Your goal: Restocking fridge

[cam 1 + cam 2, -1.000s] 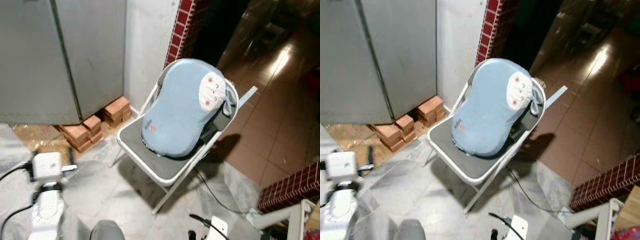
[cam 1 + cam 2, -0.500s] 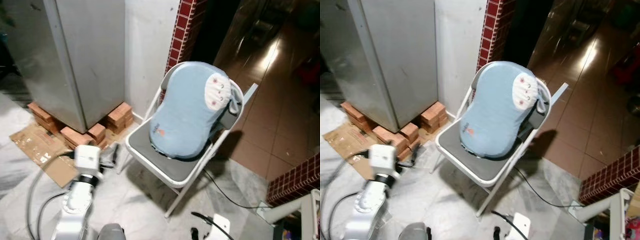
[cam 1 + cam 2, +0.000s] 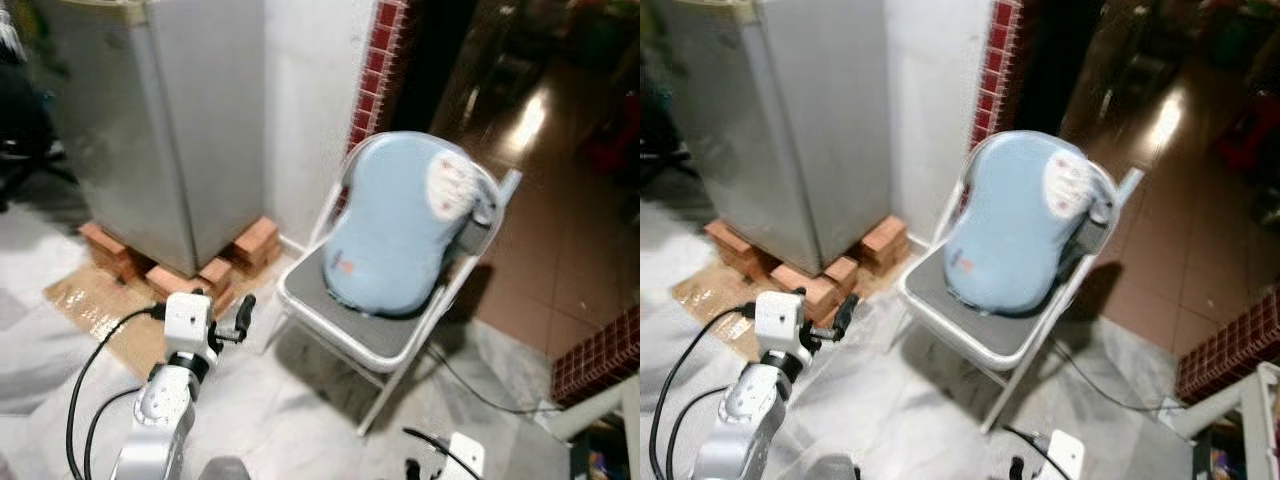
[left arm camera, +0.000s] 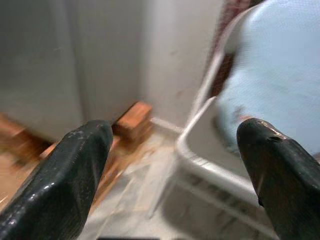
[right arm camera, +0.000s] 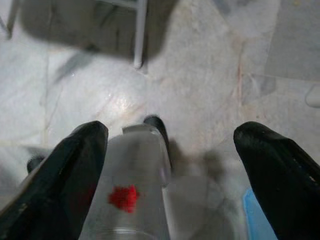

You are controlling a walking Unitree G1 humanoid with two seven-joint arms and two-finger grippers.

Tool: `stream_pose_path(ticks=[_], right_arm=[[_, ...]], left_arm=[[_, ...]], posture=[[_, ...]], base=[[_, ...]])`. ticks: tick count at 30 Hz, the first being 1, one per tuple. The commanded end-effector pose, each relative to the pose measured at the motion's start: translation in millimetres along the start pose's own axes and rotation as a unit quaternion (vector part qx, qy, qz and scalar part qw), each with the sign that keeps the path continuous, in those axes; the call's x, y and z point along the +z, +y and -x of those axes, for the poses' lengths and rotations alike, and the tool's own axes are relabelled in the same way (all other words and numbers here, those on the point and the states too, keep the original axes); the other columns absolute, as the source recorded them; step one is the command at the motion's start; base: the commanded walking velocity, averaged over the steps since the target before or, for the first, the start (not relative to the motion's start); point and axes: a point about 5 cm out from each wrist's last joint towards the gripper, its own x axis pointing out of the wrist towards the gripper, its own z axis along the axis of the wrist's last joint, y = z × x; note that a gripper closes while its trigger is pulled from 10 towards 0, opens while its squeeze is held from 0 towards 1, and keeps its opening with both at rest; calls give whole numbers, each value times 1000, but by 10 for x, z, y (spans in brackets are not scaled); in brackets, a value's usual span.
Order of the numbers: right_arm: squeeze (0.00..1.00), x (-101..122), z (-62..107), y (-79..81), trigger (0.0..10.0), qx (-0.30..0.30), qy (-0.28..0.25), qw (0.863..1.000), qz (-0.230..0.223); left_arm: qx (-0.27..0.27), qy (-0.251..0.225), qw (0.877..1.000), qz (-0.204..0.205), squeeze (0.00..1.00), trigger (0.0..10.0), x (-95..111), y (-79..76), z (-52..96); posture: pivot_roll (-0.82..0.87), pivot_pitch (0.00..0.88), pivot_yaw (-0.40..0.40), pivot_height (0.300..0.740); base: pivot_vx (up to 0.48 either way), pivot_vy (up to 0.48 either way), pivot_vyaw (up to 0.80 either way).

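Observation:
The grey fridge point(image 3: 150, 130) stands shut on stacks of red bricks point(image 3: 215, 275) at the back left. My left gripper point(image 3: 240, 312) is raised low in front of it, between the bricks and the folding chair point(image 3: 350, 335). In the left wrist view the left gripper point(image 4: 173, 127) is open with nothing between its fingers, and it faces the bricks and the chair frame. My right gripper point(image 5: 170, 131) hangs open over the marble floor. A grey leg of my own base with a red mark shows below the gripper; nothing is between its fingers.
A light blue cushion point(image 3: 400, 230) fills the chair beside a white wall and a red brick pillar point(image 3: 375, 70). Flattened cardboard point(image 3: 90, 300) lies before the fridge. A black cable point(image 3: 480, 385) trails on the floor. A low brick wall point(image 3: 600, 355) is at the right.
The view has swung left, so the fridge and chair sit further right in it. My left arm has moved to the right, its gripper now reaching out near the bricks.

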Motion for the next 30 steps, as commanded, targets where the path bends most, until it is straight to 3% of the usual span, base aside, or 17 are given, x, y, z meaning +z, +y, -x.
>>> stream_pose_path(ticks=[1,8,30], right_arm=[[0,2236,490,1338,10000,273,-391,847,235],[0,2255,488,1312,10000,271,-390,848,234],[0,2257,477,1292,10000,268,-388,851,232]], left_arm=[[-14,-12,1000,7,0,10000,70,-72,-62],[-11,-14,1000,15,0,10000,97,-52,-92],[-15,-14,1000,21,0,10000,109,-74,-120]], posture=[[71,0,-115,740],[70,0,-121,740],[64,0,-121,740]], base=[[0,480,0],[0,480,-681],[0,480,0]])
